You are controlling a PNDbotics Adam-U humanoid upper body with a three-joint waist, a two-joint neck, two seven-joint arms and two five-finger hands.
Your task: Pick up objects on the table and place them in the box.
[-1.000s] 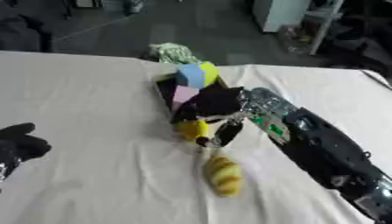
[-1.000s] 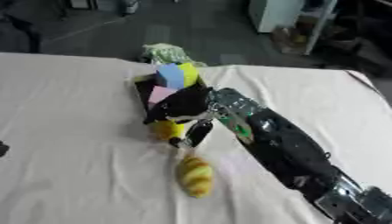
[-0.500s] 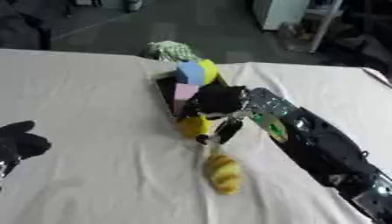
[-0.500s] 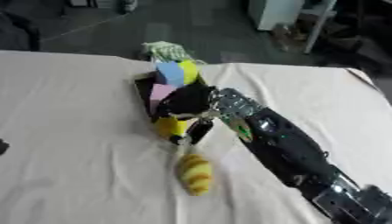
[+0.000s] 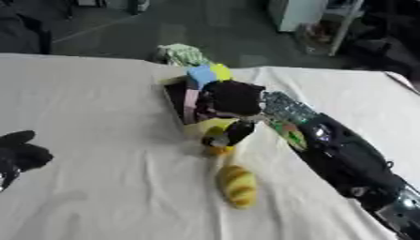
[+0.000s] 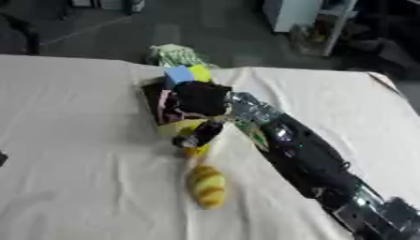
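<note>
My right hand (image 5: 232, 101) over the box (image 5: 182, 101) at table (image 5: 90, 93) centre, fingers curled round a small yellow object (image 5: 216, 139) at its near edge, yellow bread-like item (image 5: 237, 185) nearer, left hand (image 5: 21, 152) at left edge, grip indiscernible.

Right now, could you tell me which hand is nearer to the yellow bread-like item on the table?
Right. The right hand is over the box, just beyond the bread-like item; the left hand rests far off at the left edge.

Yellow bread-like object (image 5: 237, 185) near full box (image 5: 176, 101)
</note>
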